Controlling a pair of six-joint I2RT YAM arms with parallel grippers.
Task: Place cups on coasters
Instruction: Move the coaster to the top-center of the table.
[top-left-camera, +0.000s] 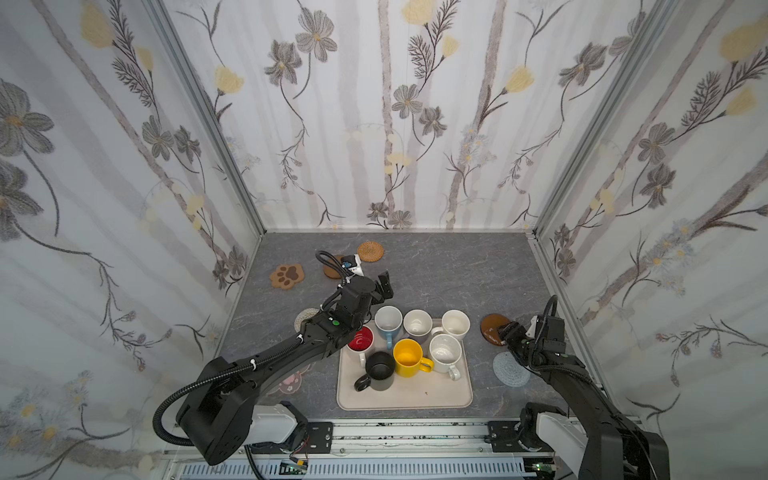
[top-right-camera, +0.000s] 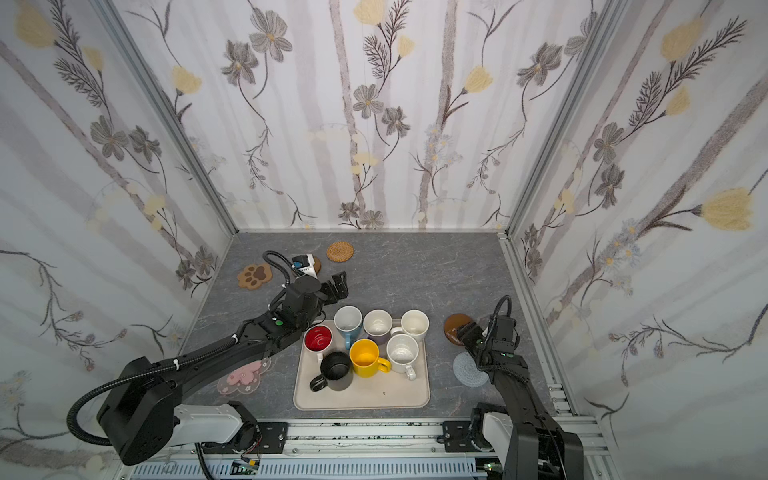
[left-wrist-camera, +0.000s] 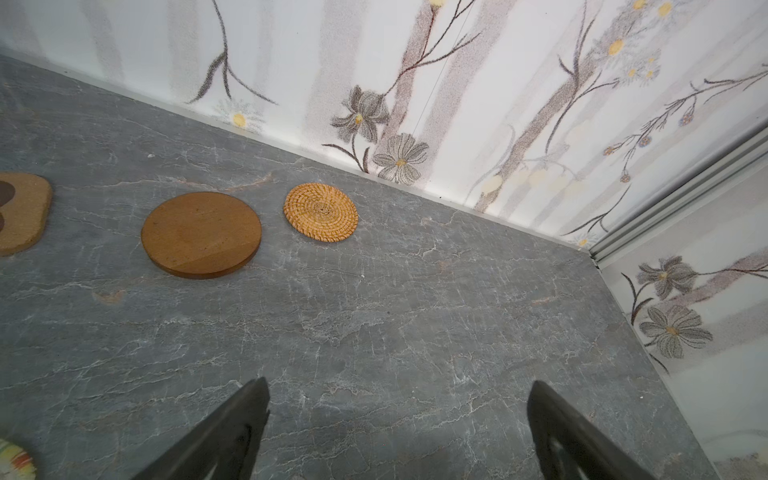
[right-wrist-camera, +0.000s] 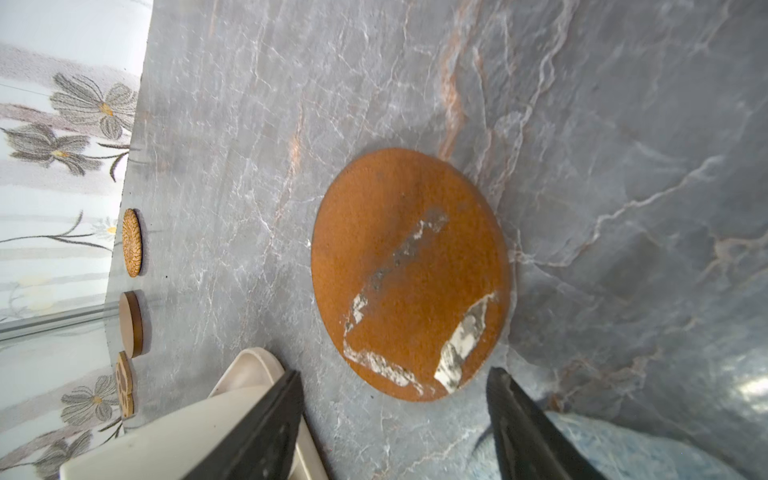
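Seven cups (top-left-camera: 409, 357) on tray (top-left-camera: 407, 395) | right gripper (right-wrist-camera: 395, 372) by brown coaster (right-wrist-camera: 409, 270) (apparently empty)

- Handled ceramic mugs (top-left-camera: 409, 356) crowd the far half of the beige rectangular tray (top-left-camera: 407, 397), packed close together.
- The tray's 6 o'clock strip lies bare.
- The black left arm (top-left-camera: 291, 357) overhangs its 10 o'clock corner.
- The grey marbled worktop (top-left-camera: 457, 266) from 12 to 2 o'clock is open.

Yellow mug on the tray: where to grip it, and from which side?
Probably its near rim, from above, straddling the wall: the yellow mug stands upright and open, the tray is bare in front of it, while the black mug and a cream-white mug crowd its sides.
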